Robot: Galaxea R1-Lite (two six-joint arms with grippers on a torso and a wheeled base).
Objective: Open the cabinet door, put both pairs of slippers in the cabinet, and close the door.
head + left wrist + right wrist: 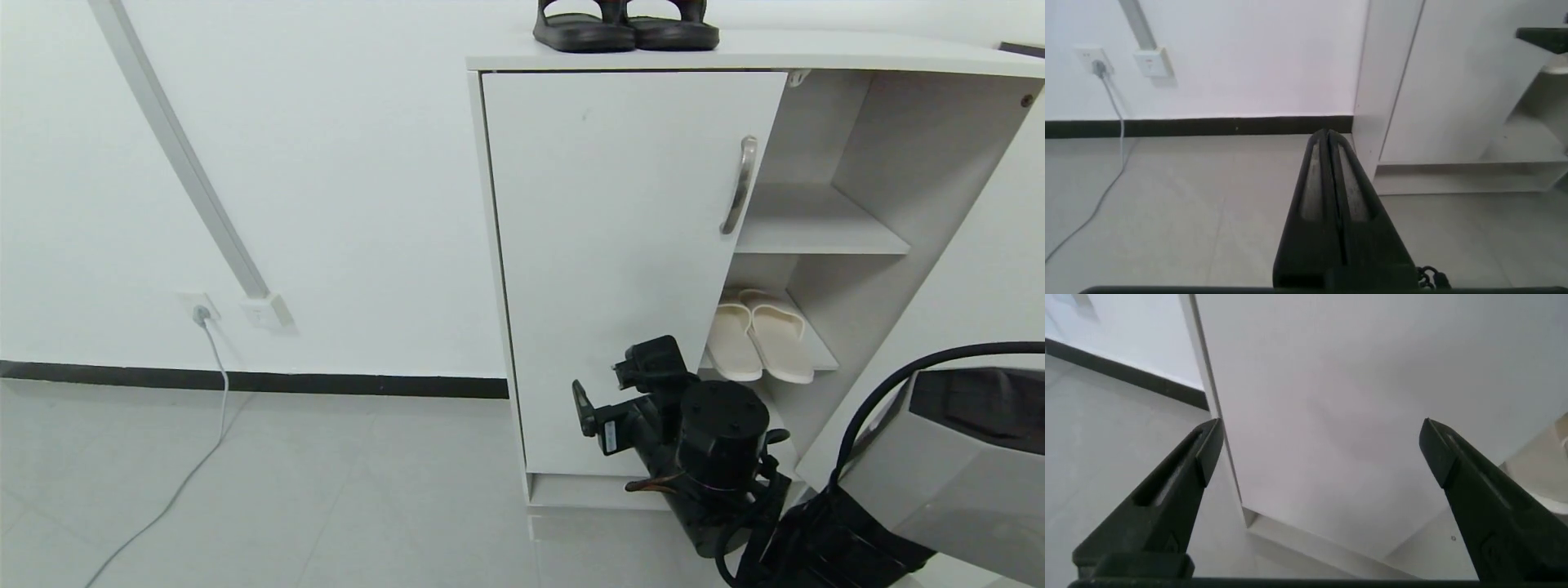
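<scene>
- A tall white board cabinet point(898, 55) stands on the grey tiled floor point(326, 490) against a white wall.
- Its flat white door point(612, 269), with a curved silver metal handle point(740, 186) at its right edge, covers the left part of the front. The right part is uncovered and shows the shelves.
- A pair of black strapped rubber slippers point(624, 31) sits side by side on the cabinet's top, above the door.
- A pair of smooth cream slippers point(763, 336) lies side by side on the lower shelf point(820, 355) inside the cabinet, just beside the door's edge. The upper shelf point(816, 229) is above them.
- The right pincer point(608, 392) is low in front of the door, near its bottom corner. Its black fingers point(1167, 498) are spread wide with nothing between them, and the door's face lies just ahead of them.
- The left pincer point(1328, 139) hangs over the floor, with the cabinet's lower corner ahead of it. Its two fingers are pressed together and hold nothing.
- A white wall socket point(200, 310) sits low on the wall well to the left, and a grey cable point(216, 408) trails from it across the floor.
</scene>
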